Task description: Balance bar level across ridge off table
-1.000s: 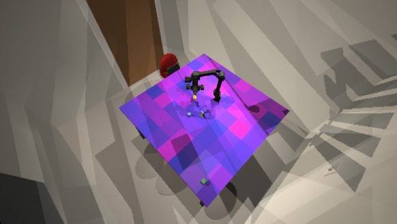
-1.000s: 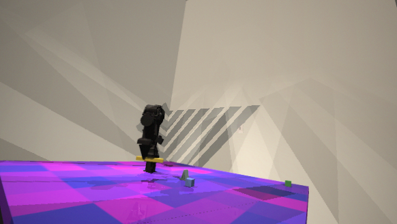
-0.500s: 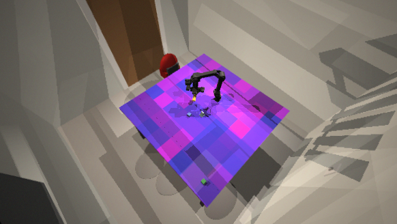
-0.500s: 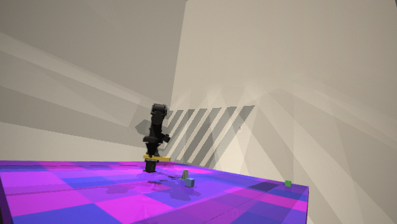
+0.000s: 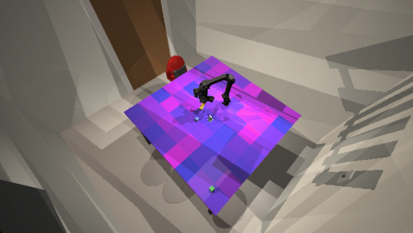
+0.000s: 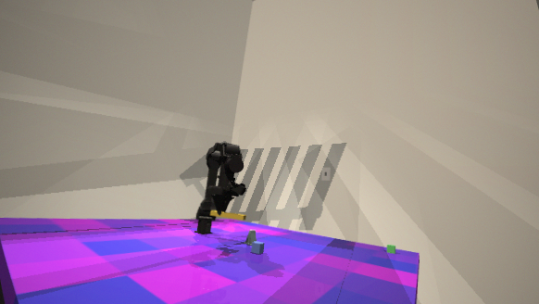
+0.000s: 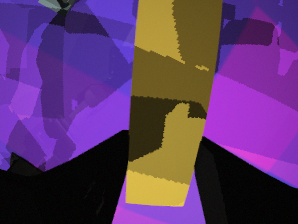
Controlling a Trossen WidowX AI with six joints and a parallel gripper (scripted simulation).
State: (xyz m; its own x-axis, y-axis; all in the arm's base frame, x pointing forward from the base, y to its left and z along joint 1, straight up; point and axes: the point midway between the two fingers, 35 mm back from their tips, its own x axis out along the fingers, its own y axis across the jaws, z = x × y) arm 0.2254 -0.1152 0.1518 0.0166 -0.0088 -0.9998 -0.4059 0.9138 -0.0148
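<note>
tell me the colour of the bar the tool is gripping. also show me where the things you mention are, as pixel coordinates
Yellow [image 5: 201, 106] [image 6: 233, 216] [image 7: 167, 90], clearest in the wrist view.

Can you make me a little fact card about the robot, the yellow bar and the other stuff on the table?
tool: shut on the yellow bar
yellow bar: held up off the table, not on the ridge
gray ridge: standing on the table
blue cube: near the ridge
green cube: near a table corner, far from the ridge
table colors: purple, pink, blue
</note>
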